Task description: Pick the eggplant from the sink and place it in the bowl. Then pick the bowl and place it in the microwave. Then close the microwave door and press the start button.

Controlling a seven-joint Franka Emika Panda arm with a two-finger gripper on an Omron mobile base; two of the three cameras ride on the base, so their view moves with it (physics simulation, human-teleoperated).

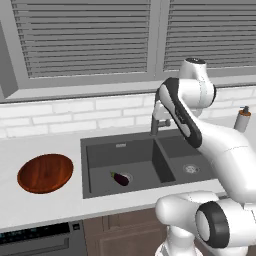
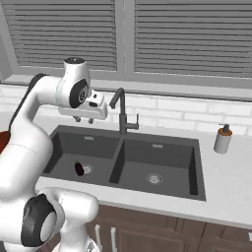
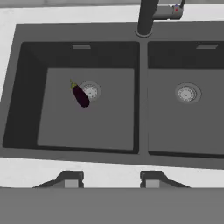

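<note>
Gripper (image 3: 111, 178) hanging empty with fingers spread wide above the sink (image 3: 142, 57). Eggplant (image 3: 80, 95) lying in left basin beside the drain. Bowl (image 1: 45, 173) on counter (image 1: 45, 210), left of sink. No legible writing anywhere.

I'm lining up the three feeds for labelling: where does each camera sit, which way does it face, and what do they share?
Left base view: behind the arm to its left, facing forward and down over the bowl and sink; the arm rises at lower right.
Right base view: behind to its right, facing the sink, faucet and soap bottle; the arm rises at left, gripper above the left basin.
Hand view: on the hand, looking down into both basins; finger tips at the bottom.
All three share the eggplant beside the left drain.
</note>
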